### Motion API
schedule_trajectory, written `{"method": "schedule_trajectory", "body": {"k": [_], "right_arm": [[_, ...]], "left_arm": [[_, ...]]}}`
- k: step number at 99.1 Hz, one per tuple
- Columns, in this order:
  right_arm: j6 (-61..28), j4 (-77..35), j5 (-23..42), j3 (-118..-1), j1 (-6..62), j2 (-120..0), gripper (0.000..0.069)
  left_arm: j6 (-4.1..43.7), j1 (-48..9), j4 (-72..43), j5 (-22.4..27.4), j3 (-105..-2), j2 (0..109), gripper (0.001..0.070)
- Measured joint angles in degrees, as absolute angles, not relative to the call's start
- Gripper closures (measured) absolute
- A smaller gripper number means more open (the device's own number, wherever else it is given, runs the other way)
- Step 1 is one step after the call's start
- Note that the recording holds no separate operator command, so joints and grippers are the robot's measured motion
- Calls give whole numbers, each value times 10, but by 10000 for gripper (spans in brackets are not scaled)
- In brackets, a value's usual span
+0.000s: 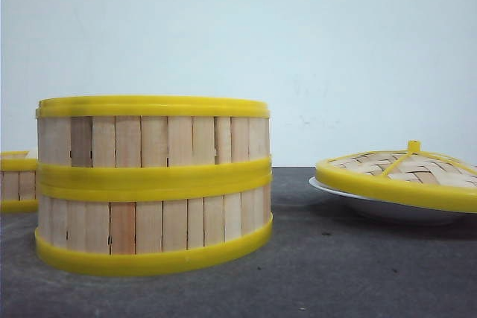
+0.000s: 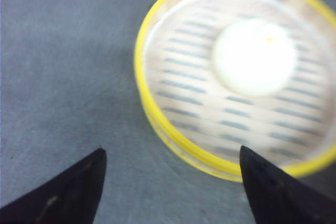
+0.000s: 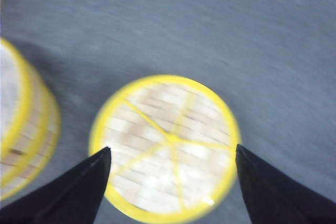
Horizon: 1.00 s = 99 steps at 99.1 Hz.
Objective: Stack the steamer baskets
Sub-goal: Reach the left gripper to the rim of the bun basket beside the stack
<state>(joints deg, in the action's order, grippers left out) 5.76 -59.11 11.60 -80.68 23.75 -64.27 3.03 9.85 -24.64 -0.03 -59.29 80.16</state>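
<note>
Two steamer baskets stand stacked left of centre in the front view, the upper one [image 1: 153,139] on the lower one [image 1: 153,225]. The edge of a third basket [image 1: 16,180] shows at the far left. In the left wrist view my left gripper [image 2: 171,150] hangs open above the table, beside the yellow rim of a steamer basket [image 2: 157,124] that holds a white bun [image 2: 254,56]. My right gripper [image 3: 172,148] is open high over the woven lid [image 3: 165,129], with the stack [image 3: 23,124] off to one side. Neither gripper shows in the front view.
The domed woven lid [image 1: 402,173] with its yellow rim and handle lies on a white plate [image 1: 373,206] at the right. The table [image 1: 335,273] is dark grey, and a pale wall stands behind it.
</note>
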Motion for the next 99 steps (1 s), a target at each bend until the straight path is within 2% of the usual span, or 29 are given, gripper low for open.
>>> {"method": "schedule_trajectory", "body": {"k": [24, 34, 54, 73, 85, 99], "right_arm": [[58, -607, 116, -697, 153, -522, 227], [58, -611, 116, -646, 124, -469, 227], [60, -648, 116, -590, 98, -401, 227], [65, -666, 116, -590, 96, -372, 227], [66, -674, 116, -590, 96, -369, 227], [69, -684, 116, -590, 96, -370, 227]], "left_arm": [[30, 116, -247, 13, -672, 924, 218], [30, 119, -247, 14, -700, 962, 239], [30, 120, -247, 14, -729, 1013, 253], [30, 120, -242, 14, -748, 1043, 340], [30, 120, -243, 14, -749, 1059, 486], [37, 120, -241, 13, -750, 1069, 621]]}}
